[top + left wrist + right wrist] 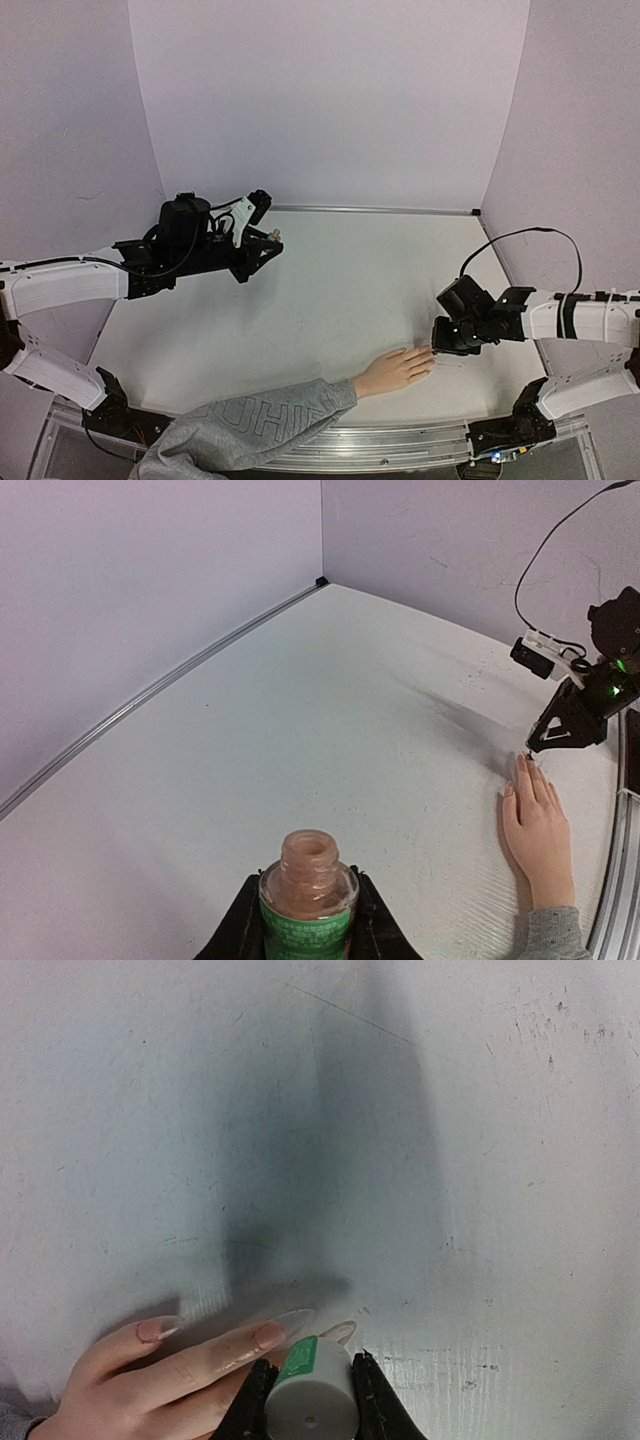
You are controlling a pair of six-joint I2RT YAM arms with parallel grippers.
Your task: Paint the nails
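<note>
At the near edge the hand (170,1380) lies flat on the desk (350,290), grey sleeve (250,425) trailing off it, and the nails (268,1336) point toward my right arm. Two look pink; the one by the cap looks clear. My right fingers (438,347) are clamped on the white cap (312,1415), held right at those fingertips. The brush is hidden under it, so I can't tell if it touches. If I press blind I could smear skin or desk, or nudge the hand askew. Farther off, over the left of the desk, my left fingers (262,243) are closed tight on the bottle (308,885). Its neck is open and it holds pinkish polish; tilting that wrist could spill it.
</note>
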